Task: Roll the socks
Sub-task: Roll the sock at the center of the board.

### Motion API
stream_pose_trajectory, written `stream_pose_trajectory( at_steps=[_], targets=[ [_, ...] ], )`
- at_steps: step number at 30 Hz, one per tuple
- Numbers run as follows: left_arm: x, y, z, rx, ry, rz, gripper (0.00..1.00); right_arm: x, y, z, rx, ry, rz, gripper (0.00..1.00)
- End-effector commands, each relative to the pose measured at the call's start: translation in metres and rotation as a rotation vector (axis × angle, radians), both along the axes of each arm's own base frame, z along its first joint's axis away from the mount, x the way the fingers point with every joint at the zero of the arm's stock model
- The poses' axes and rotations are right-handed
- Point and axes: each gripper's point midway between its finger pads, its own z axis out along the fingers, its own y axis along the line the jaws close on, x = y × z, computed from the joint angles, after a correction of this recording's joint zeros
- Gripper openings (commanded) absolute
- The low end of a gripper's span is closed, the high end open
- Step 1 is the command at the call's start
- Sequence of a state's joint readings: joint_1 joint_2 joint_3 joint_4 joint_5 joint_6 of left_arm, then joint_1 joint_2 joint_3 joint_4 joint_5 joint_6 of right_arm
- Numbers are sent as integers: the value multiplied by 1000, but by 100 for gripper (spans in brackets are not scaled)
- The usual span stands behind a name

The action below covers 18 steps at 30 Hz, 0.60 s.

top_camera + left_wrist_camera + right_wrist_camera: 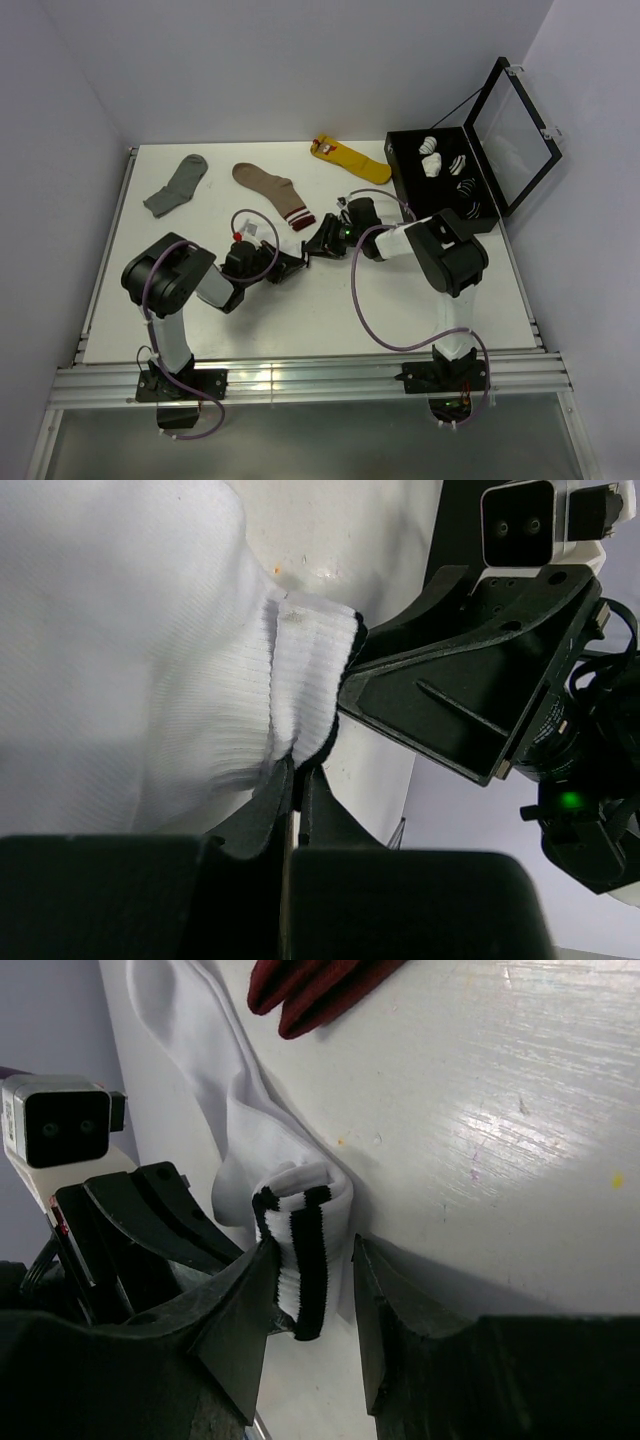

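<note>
Carefully, left gripper (296, 780) clenched on the sock (120, 660), I should centre my parted right gripper (314, 1247) around its striped cuff (300, 1260), clear of the brown sock (268, 185) at twelve o'clock.

Left tool (298, 260) blocks right tool (322, 240); brown sock (268, 190) beyond.

Left of the black box (397, 172) lie four loose socks: one grey sock (178, 185), one brown sock (268, 186), one yellow sock (352, 158) and one white sock (120, 660). Inside the box sit five rolled bundles (434, 165).
</note>
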<state>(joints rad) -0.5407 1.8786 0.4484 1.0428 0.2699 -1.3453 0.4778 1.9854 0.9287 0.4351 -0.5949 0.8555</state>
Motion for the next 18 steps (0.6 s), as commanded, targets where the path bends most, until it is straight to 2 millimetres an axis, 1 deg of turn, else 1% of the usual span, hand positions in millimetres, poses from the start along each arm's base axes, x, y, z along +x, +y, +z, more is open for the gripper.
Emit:
stream_pose_trajectory(
  at_steps=[1,5,8,9,10,14,18],
  targets=[
    [-14,3,-32,64,107,-33,0,-3,2,-8,14,4,20,44],
    [-14,3,-36,71,122,-41,0,-8,6,-8,53,21,41,42],
    [-14,4,-36,67,124,-37,0,-11,7,-2,78,9,43,43],
    [-14,5,-34,67,119,-36,0,-11,7,4,89,-7,42,43],
    [-14,6,-35,71,122,-36,0,-12,4,4,90,-7,37,43],
    [-14,7,-35,81,118,-33,0,-9,-1,17,129,-34,8,50],
    [-13,7,-33,80,110,-34,0,-7,-1,24,146,-60,15,53]
  ],
)
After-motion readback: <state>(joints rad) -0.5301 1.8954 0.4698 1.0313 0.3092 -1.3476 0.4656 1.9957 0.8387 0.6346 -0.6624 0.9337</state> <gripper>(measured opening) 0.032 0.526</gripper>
